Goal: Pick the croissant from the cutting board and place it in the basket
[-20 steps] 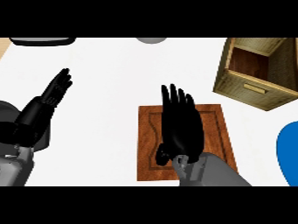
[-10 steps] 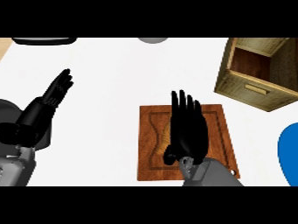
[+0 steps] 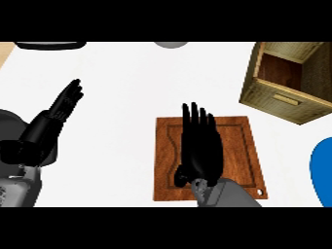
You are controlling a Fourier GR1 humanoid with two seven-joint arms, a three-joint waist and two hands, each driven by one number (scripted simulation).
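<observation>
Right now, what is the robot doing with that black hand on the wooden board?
The right hand is stretched out flat over the cutting board, fingers straight. It covers the middle of the board, so the croissant cannot be seen. The basket stands apart at the far right of the board, with nothing visible inside it. The left hand rests open at the left side, holding nothing.

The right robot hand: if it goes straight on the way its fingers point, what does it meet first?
The right robot hand points up the brown wooden cutting board. It would probably cross the board's far edge onto bare white counter; the way looks free.
</observation>
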